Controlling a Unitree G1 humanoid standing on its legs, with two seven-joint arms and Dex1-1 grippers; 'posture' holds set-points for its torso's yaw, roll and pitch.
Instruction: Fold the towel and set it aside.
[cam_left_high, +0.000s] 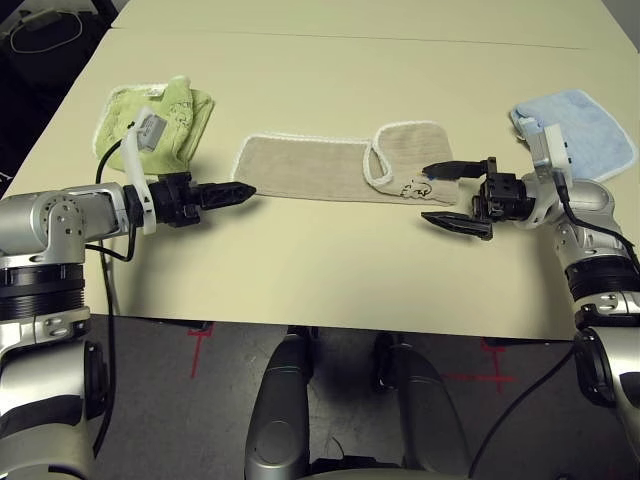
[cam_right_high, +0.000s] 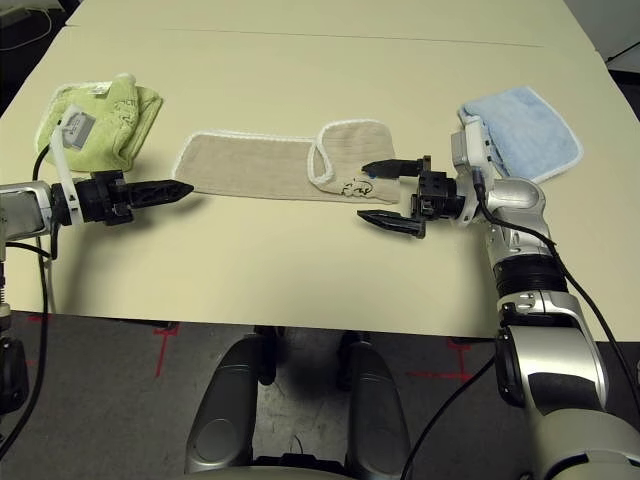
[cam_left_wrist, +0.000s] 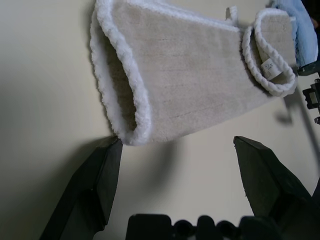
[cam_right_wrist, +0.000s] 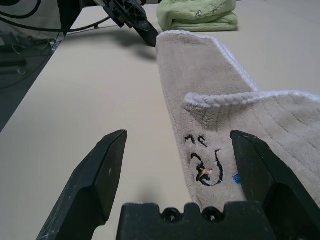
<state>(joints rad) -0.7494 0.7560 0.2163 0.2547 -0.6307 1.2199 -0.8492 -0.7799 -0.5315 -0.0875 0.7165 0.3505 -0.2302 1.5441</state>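
Observation:
The beige towel (cam_left_high: 320, 166) lies in the middle of the table as a long folded strip, white-edged, with its right end flapped back over itself. A dark embroidered logo (cam_right_wrist: 205, 167) sits near that right end. My left gripper (cam_left_high: 248, 191) hovers at the strip's left end, open, its fingers (cam_left_wrist: 100, 170) just short of the rolled white hem (cam_left_wrist: 125, 90). My right gripper (cam_left_high: 442, 196) is open at the right end, one finger over the logo corner and the other over bare table. Neither gripper holds anything.
A crumpled light green towel (cam_left_high: 160, 120) lies at the back left, behind my left arm. A light blue towel (cam_left_high: 585, 130) lies at the back right, behind my right wrist. The table's front edge (cam_left_high: 300, 322) runs close below both arms.

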